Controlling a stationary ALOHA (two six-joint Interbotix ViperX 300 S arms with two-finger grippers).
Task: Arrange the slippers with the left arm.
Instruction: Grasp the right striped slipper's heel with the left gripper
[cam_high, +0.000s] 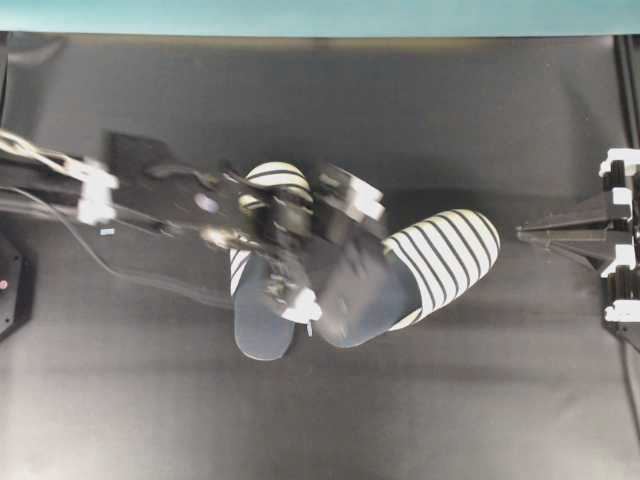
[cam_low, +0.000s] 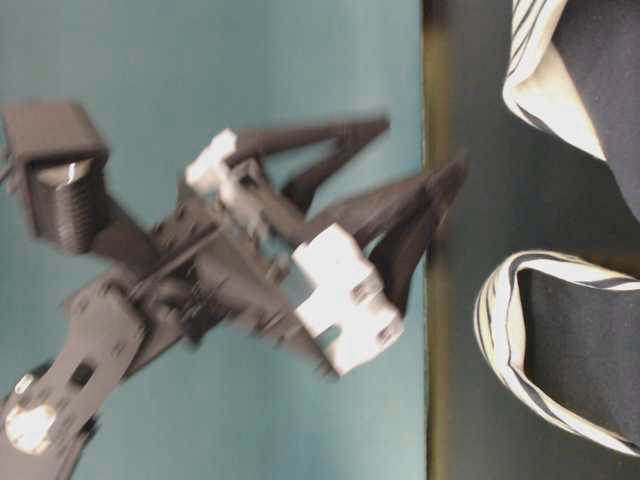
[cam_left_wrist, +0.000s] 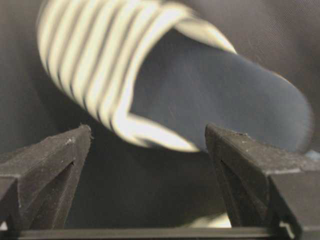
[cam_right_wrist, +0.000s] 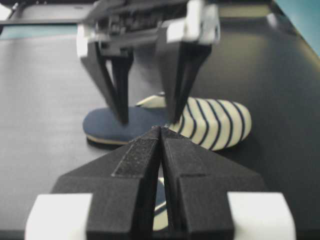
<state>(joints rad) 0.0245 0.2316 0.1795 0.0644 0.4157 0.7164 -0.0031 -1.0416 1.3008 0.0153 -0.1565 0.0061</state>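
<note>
Slippers lay mid-bench, heels close together, one toe toward the teal wall, the other toward the right gripper. Left gripper hovered over them, jaws spread wide, gripping nothing. Right jaws were pressed closed, well apart from the slippers.

Closed right claw before slipper

Black table, two striped slippers lying on it, heels slightly apart

Robot lab, black tabletop, teal backdrop; fixed arms
</note>
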